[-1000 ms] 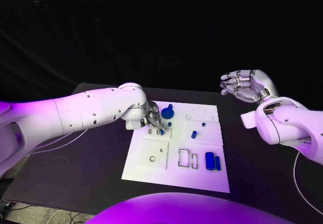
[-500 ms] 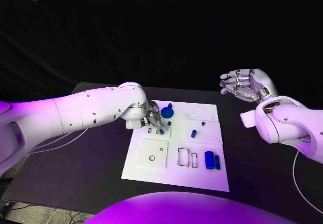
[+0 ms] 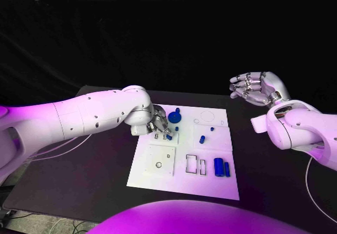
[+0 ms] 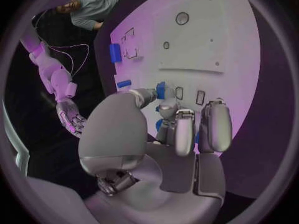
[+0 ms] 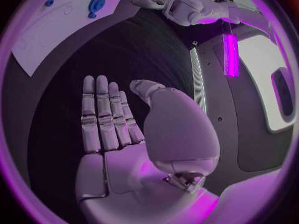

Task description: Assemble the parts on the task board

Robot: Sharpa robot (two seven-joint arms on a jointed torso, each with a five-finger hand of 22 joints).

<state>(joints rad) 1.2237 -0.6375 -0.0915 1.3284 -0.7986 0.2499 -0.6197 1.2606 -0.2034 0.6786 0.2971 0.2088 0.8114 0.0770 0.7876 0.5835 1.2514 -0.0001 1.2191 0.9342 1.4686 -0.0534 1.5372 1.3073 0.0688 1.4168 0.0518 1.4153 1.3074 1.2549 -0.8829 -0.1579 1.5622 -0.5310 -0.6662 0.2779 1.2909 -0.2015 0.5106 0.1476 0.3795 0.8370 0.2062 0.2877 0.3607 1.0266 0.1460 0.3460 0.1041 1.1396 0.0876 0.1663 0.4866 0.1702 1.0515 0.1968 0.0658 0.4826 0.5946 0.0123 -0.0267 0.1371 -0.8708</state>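
Barely shifted since a second earlier: left robot hand (image 3: 156, 124) kept low over the task board's (image 3: 160, 173) far-left corner, fingers pinching a small blue part (image 4: 161, 88) beside two small slots (image 4: 190, 95). Probably mid-insertion, seating not finished. Right robot hand (image 3: 254, 88) held raised off to the side, open, gripping nothing. Elsewhere on the white board: blue disc (image 3: 174, 117), two blue cylinders (image 3: 222, 168).

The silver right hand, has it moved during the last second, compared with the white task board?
No. The silver right hand hangs open above the black table, beyond the far right corner of the white task board, as before.
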